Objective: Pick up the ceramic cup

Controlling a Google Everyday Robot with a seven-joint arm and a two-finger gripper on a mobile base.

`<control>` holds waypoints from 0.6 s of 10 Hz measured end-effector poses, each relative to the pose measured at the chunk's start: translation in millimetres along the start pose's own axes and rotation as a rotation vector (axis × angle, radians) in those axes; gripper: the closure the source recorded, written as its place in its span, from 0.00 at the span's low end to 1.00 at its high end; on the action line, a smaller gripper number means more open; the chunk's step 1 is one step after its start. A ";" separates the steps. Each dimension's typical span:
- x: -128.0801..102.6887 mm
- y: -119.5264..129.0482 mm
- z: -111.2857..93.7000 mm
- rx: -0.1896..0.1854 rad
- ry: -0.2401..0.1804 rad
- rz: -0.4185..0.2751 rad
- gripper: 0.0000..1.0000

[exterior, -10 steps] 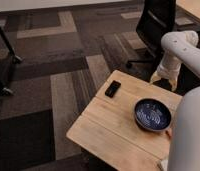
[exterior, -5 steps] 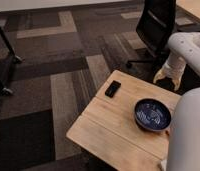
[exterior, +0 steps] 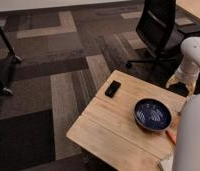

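Note:
No ceramic cup shows in the camera view; it is hidden or out of view. On the wooden table (exterior: 108,132) stands a dark blue bowl (exterior: 152,114) with a pale pattern inside, toward the right side. My gripper (exterior: 179,81) hangs at the end of the white arm (exterior: 195,52), above the table's far right corner, beyond and to the right of the bowl and apart from it. My white body (exterior: 190,137) covers the table's right edge.
A flat black object (exterior: 112,89) like a phone lies near the table's far left edge. A small orange thing (exterior: 169,136) peeks out beside my body. A black office chair (exterior: 160,30) stands behind the table, and dark equipment (exterior: 3,65) stands at the left on the carpet.
The white arm and its gripper have shifted a little to the right, away from the bowl. The bowl and the black object have stayed put.

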 end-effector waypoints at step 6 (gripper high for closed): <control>5.9 -32.3 52.4 -0.074 -0.020 -0.120 0.44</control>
